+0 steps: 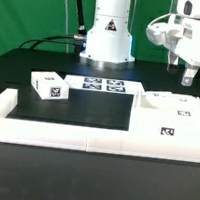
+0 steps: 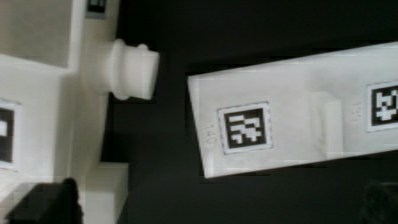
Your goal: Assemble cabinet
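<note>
White cabinet body (image 1: 171, 124) sat on the black desk (image 1: 96, 113) at the exterior view's right, against the low border rail (image 1: 74, 137). We saw a smaller marked block (image 1: 47, 85) well apart at the left, with the marker board (image 1: 102, 85) lying between them, farther back. Above the body hung the hand (image 1: 182, 73), its fingers spread and gripping nothing.

Black table (image 1: 87, 112) w/ green backdrop (image 1: 27, 14) behind — even light.

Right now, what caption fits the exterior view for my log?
Gripper hovers over the large cabinet piece; a small block sits apart on the table.
</note>
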You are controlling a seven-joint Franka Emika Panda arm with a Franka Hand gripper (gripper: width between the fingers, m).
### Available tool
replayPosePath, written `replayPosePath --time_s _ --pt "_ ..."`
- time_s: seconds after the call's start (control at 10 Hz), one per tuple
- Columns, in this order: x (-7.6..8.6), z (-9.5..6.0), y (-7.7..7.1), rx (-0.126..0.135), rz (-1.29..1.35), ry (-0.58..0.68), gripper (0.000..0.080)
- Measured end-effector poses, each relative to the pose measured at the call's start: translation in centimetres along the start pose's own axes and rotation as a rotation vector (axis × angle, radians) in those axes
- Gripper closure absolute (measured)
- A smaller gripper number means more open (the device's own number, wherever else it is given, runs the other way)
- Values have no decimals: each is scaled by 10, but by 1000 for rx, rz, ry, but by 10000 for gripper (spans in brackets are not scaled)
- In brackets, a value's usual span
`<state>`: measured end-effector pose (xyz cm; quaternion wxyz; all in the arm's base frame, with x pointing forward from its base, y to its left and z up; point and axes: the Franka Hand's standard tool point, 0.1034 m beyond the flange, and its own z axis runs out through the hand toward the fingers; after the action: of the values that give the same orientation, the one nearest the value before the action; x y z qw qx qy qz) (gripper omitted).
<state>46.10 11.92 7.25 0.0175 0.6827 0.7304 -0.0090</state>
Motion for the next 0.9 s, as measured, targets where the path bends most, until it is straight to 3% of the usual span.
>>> replayPosePath --time_s 0.1,0.3,0.7,0.9 --pt "0 0 0 1 0 0 2" --pt "-12 2 -2 -28 -189 14 2" --pt "-17 14 -22 -2 -359 19 2" --pt "-18 15 -22 1 -351 19 2"
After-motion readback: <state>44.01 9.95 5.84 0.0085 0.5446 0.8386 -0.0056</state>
